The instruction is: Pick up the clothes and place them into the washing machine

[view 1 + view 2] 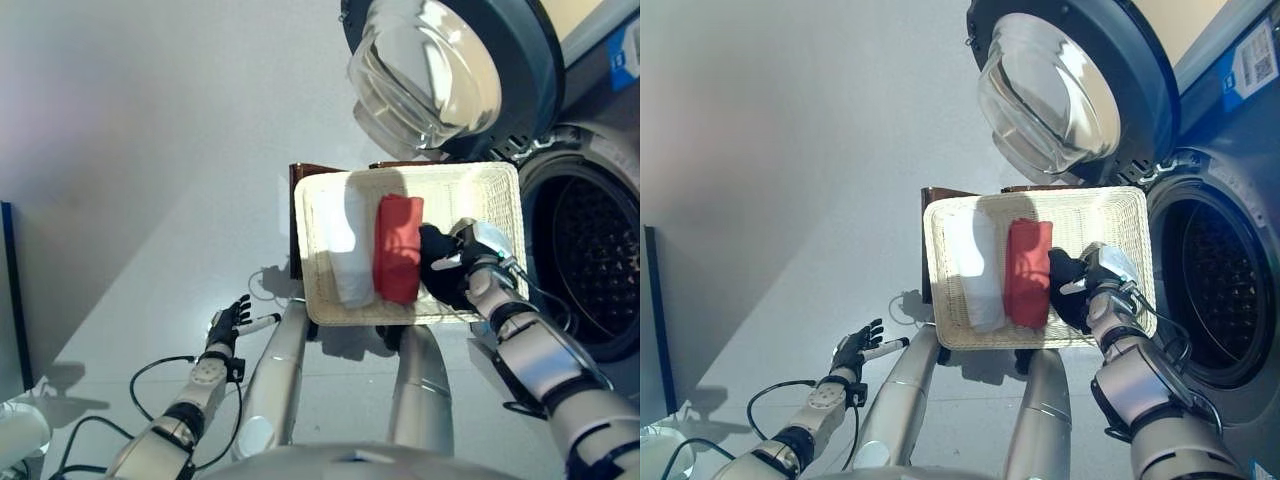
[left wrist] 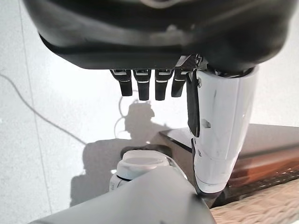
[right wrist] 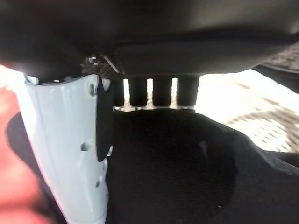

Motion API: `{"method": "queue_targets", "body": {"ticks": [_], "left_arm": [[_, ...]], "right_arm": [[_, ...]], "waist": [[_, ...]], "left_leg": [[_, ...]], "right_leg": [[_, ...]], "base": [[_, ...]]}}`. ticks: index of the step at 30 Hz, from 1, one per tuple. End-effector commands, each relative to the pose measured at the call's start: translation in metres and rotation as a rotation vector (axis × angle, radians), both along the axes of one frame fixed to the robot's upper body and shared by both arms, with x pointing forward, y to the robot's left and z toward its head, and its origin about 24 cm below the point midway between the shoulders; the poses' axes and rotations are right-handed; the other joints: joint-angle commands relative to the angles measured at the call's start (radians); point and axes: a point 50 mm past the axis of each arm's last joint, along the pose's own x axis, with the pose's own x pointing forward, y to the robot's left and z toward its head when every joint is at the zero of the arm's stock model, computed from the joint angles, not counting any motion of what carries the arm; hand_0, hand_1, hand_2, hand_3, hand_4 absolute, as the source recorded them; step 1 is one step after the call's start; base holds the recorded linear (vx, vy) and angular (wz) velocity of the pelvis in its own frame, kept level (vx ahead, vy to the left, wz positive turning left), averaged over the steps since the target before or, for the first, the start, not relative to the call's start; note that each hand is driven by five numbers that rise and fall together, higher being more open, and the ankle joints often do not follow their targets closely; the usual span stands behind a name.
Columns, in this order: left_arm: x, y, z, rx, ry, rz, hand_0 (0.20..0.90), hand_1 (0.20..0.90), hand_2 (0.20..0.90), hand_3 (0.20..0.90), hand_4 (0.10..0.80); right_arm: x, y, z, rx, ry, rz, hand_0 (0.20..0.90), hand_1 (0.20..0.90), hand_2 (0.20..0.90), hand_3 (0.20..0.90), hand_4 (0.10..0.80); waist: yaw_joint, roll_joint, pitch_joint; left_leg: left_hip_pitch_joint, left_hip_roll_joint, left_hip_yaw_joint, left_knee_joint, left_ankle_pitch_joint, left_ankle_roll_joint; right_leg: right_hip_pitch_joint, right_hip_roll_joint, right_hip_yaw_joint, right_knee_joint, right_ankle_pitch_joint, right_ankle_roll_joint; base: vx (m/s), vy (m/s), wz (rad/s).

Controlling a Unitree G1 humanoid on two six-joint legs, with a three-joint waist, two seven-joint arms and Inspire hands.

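Observation:
A white wicker basket [image 1: 420, 172] holds a folded white cloth [image 1: 350, 250], a folded red cloth [image 1: 398, 248] and a black cloth [image 1: 440, 272] side by side. My right hand [image 1: 478, 248] is over the basket's right part, on the black cloth. In the right wrist view its fingers [image 3: 161, 91] reach straight down against the black cloth [image 3: 187, 172] and the white-covered thumb [image 3: 65, 149] lies straight beside it. My left hand [image 1: 226, 325] hangs low at the left, away from the basket, fingers [image 2: 140, 86] relaxed and holding nothing.
The washing machine's drum opening [image 1: 595, 260] is just right of the basket, and its round glass door [image 1: 440, 70] stands swung open behind the basket. The basket rests on a dark wooden stool [image 1: 297, 220]. Pale floor spreads to the left.

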Motion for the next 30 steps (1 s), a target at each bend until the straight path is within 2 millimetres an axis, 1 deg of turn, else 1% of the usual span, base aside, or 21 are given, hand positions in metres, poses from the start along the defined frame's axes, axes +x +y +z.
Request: {"method": "queue_targets", "body": {"ticks": [1,2,3,4,6,7,8,9,10,12,13,14,16,18,19,21,23,25,26,27,30], "left_arm": [[-0.013,0.024,-0.002,0.048,0.011,0.063,0.9,0.9,0.9,0.9,0.8],[-0.013,0.024,-0.002,0.048,0.011,0.063,0.9,0.9,0.9,0.9,0.8],[-0.013,0.024,-0.001,0.04,-0.004,0.063,0.9,0.9,0.9,0.9,0.8],[-0.012,0.024,0.0,0.037,-0.015,0.065,0.9,0.9,0.9,0.9,0.8],[-0.01,0.024,0.003,0.031,-0.043,0.058,0.9,0.9,0.9,0.9,0.8],[-0.009,0.024,0.005,0.032,-0.051,0.055,0.9,0.9,0.9,0.9,0.8],[-0.009,0.024,0.005,0.032,-0.05,0.054,0.9,0.9,0.9,0.9,0.8],[-0.008,0.026,0.007,0.029,-0.075,0.053,0.9,0.9,0.9,0.9,0.8],[-0.008,0.026,0.009,0.03,-0.083,0.053,0.9,0.9,0.9,0.9,0.8],[-0.006,0.022,0.009,0.01,-0.097,0.069,0.9,0.9,0.9,0.9,0.8],[-0.007,0.023,0.009,0.013,-0.095,0.068,0.9,0.9,0.9,0.9,0.8],[-0.006,0.018,0.008,0.005,-0.092,0.072,0.9,0.9,0.9,0.9,0.8],[-0.01,0.012,0.003,-0.005,-0.074,0.067,0.9,0.9,0.9,0.9,0.8],[-0.013,0.007,0.001,-0.023,-0.064,0.07,0.9,0.9,0.9,0.9,0.8],[-0.013,0.007,0.001,-0.023,-0.064,0.07,0.9,0.9,0.9,0.9,0.8],[-0.014,0.007,0.0,-0.034,-0.065,0.075,0.9,0.9,0.9,0.9,0.8],[-0.015,0.008,0.001,-0.041,-0.069,0.081,0.9,0.9,0.9,0.9,0.8],[-0.017,0.008,-0.002,-0.026,-0.053,0.073,0.9,0.9,0.9,0.9,0.8],[-0.016,0.007,-0.001,-0.027,-0.054,0.072,0.9,0.9,0.9,0.9,0.8],[-0.017,0.007,-0.002,-0.025,-0.051,0.071,0.9,0.9,0.9,0.9,0.8],[-0.017,0.006,-0.001,-0.026,-0.059,0.056,0.9,0.9,0.9,0.9,0.8]], "right_arm": [[-0.006,-0.044,0.031,0.081,-0.185,-0.187,0.2,0.2,0.2,0.2,0.3],[-0.006,-0.044,0.031,0.081,-0.184,-0.187,0.2,0.2,0.2,0.2,0.3],[-0.005,-0.048,0.038,0.259,-0.333,-0.288,0.2,0.2,0.2,0.2,0.3],[-0.008,-0.05,0.036,0.323,-0.374,-0.332,0.2,0.2,0.2,0.2,0.3],[-0.008,-0.052,0.037,0.531,-0.515,-0.43,0.2,0.2,0.2,0.2,0.3],[-0.013,-0.057,0.035,0.605,-0.565,-0.503,0.2,0.2,0.2,0.2,0.3],[-0.014,-0.057,0.035,0.606,-0.565,-0.504,0.2,0.2,0.2,0.2,0.3],[-0.013,-0.054,0.033,0.877,-0.761,-0.618,0.2,0.2,0.2,0.2,0.3],[-0.018,-0.056,0.028,0.931,-0.796,-0.671,0.2,0.2,0.2,0.2,0.3],[-0.019,-0.045,0.018,1.269,-1.044,-0.823,0.2,0.2,0.2,0.2,0.3],[-0.02,-0.045,0.016,1.274,-1.046,-0.825,0.2,0.2,0.2,0.2,0.3],[-0.022,-0.03,0.002,1.447,-1.16,-0.906,0.2,0.2,0.2,0.2,0.3],[-0.026,-0.02,-0.007,1.565,-1.27,-0.953,0.2,0.2,0.2,0.2,0.3],[-0.022,-0.017,-0.002,1.637,-1.384,-0.988,0.2,0.2,0.2,0.2,0.3],[-0.022,-0.017,-0.002,1.636,-1.385,-0.989,0.2,0.2,0.2,0.2,0.3],[-0.016,-0.021,0.011,1.636,-1.443,-0.974,0.2,0.2,0.2,0.2,0.3],[-0.006,-0.028,0.033,1.626,-1.486,-0.905,0.2,0.2,0.2,0.2,0.3],[0.006,-0.035,0.065,1.624,-1.57,-0.83,0.2,0.2,0.2,0.2,0.3],[0.006,-0.035,0.066,1.622,-1.571,-0.829,0.2,0.2,0.2,0.2,0.3],[0.008,-0.039,0.076,1.621,-1.595,-0.806,0.2,0.2,0.2,0.2,0.3],[0.014,-0.055,0.114,1.575,-1.675,-0.709,0.2,0.2,0.2,0.2,0.3]], "waist": [[-0.023,-0.003,0.018],[-0.023,-0.003,0.019],[-0.03,-0.004,0.013],[-0.034,-0.004,0.018],[-0.036,-0.001,0.017],[-0.037,0.0,0.016],[-0.036,0.0,0.017],[-0.042,0.009,0.014],[-0.043,0.01,0.014],[-0.051,0.019,0.014],[-0.049,0.016,0.013],[-0.059,0.028,0.014],[-0.065,0.04,0.011],[-0.072,0.061,0.007],[-0.07,0.062,0.005],[-0.07,0.071,0.005],[-0.068,0.079,0.007],[-0.065,0.088,0.009],[-0.063,0.089,0.009],[-0.065,0.091,0.008],[-0.062,0.107,0.005]], "left_leg": [[0.056,-0.036,0.016,-0.034,-0.039,0.004],[0.058,-0.036,0.016,-0.035,-0.039,0.004],[0.093,-0.036,0.018,-0.072,-0.03,-0.001],[0.096,-0.036,0.028,-0.092,0.012,0.003],[0.123,-0.036,0.028,-0.119,0.017,-0.001],[0.13,-0.038,0.031,-0.125,0.017,-0.002],[0.131,-0.038,0.031,-0.126,0.017,-0.002],[0.149,-0.041,0.034,-0.149,0.02,-0.003],[0.153,-0.04,0.037,-0.157,0.021,-0.003],[0.159,-0.041,0.041,-0.167,0.022,-0.004],[0.161,-0.041,0.042,-0.168,0.022,-0.004],[0.161,-0.044,0.046,-0.169,0.02,-0.002],[0.153,-0.048,0.051,-0.154,0.011,0.002],[0.14,-0.053,0.052,-0.137,0.004,0.004],[0.136,-0.052,0.052,-0.134,0.002,0.004],[0.127,-0.052,0.052,-0.128,0.001,0.005],[0.116,-0.051,0.055,-0.124,0.0,0.007],[0.1,-0.049,0.057,-0.12,0.002,0.011],[0.097,-0.048,0.059,-0.119,0.002,0.011],[0.095,-0.048,0.06,-0.12,0.002,0.011],[0.093,-0.047,0.065,-0.136,0.007,0.008]], "right_leg": [[0.16,0.028,0.005,-0.264,0.149,0.042],[0.161,0.028,0.006,-0.265,0.15,0.041],[0.199,0.027,0.01,-0.309,0.164,0.048],[0.204,0.024,0.002,-0.336,0.202,0.043],[0.229,0.019,0.005,-0.368,0.212,0.047],[0.24,0.018,0.005,-0.379,0.213,0.049],[0.242,0.018,0.006,-0.38,0.213,0.049],[0.253,0.015,0.01,-0.4,0.221,0.053],[0.257,0.014,0.013,-0.407,0.221,0.055],[0.259,0.012,0.022,-0.417,0.222,0.057],[0.259,0.012,0.022,-0.417,0.221,0.057],[0.259,0.013,0.032,-0.418,0.218,0.059],[0.25,0.01,0.039,-0.407,0.212,0.058],[0.235,0.009,0.051,-0.394,0.206,0.053],[0.232,0.009,0.051,-0.392,0.205,0.053],[0.224,0.012,0.059,-0.39,0.206,0.052],[0.211,0.017,0.067,-0.394,0.214,0.052],[0.192,0.022,0.08,-0.395,0.22,0.051],[0.188,0.023,0.081,-0.394,0.22,0.051],[0.185,0.023,0.085,-0.396,0.222,0.051],[0.173,0.022,0.095,-0.407,0.229,0.054]], "base": [[0.046,0.01,-0.15],[0.062,0.011,-0.14],[-0.052,0.018,-0.11],[-0.038,0.022,-0.1],[-0.02,0.011,-0.11],[0.016,0.002,-0.14],[0.034,0.03,-0.12],[0.029,0.041,-0.1],[0.036,0.059,-0.1],[0.017,0.044,-0.17],[0.011,0.067,-0.15],[-0.001,0.072,-0.11],[-0.002,0.072,-0.12],[-0.011,0.047,-0.08],[-0.019,0.03,-0.02],[-0.017,0.008,-0.01],[-0.043,0.021,-0.08],[-0.035,0.013,-0.26],[-0.013,0.009,-0.23],[-0.003,0.007,-0.13],[-0.003,0.032,-0.04]]}}
